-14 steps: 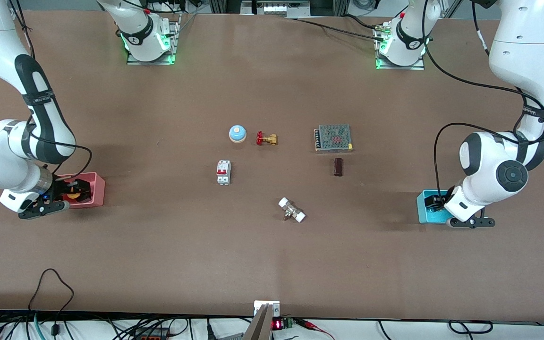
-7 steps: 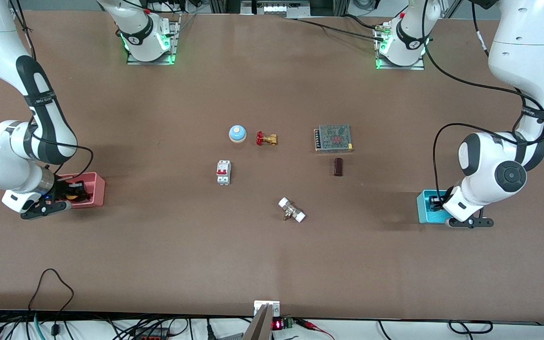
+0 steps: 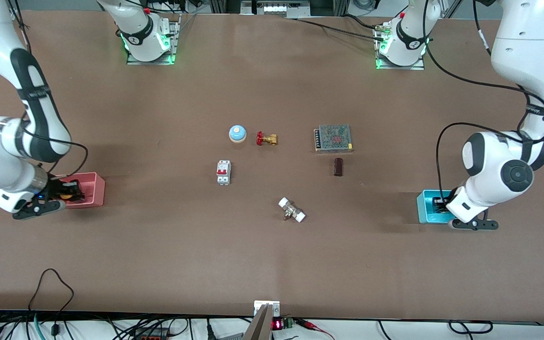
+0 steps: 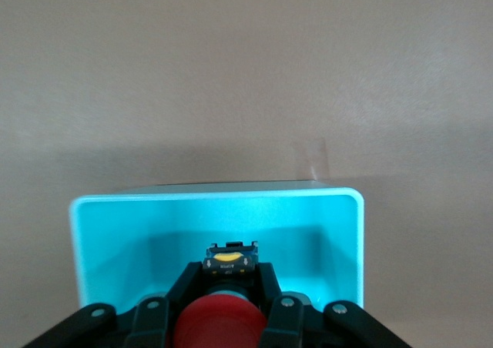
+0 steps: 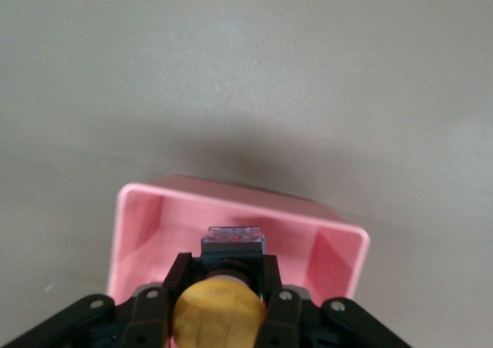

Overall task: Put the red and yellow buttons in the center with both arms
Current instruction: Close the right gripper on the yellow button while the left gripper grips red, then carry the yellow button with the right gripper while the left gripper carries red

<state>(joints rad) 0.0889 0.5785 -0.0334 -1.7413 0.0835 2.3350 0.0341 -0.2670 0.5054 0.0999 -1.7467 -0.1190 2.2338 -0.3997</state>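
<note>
1. The brown worktop [image 3: 158, 245] has clutter around its middle, but neither button lies there yet, so the placing step is all still to do.
2. The right gripper [image 5: 218, 302] hangs over the pink bin [image 3: 93, 182] near the worktop edge at the right arm's end, its fingers [image 5: 179, 275] clamped on the yellow button [image 5: 218, 313], which is lifted above the bin's floor.
3. The left gripper [image 4: 216, 306] hangs over the cyan bin [image 4: 216, 209] near the edge at the left arm's end, clenched on the red button [image 4: 216, 325].
4. Judging from this, both picks look done; what remains is carrying each button inward to the middle and letting go.
5. The middle holds a blue bell [image 3: 237, 133], a brass valve [image 3: 267, 139], a breaker [image 3: 223, 172] and a white-capped fitting [image 3: 292, 210], so a bare patch among them will be needed.
</note>
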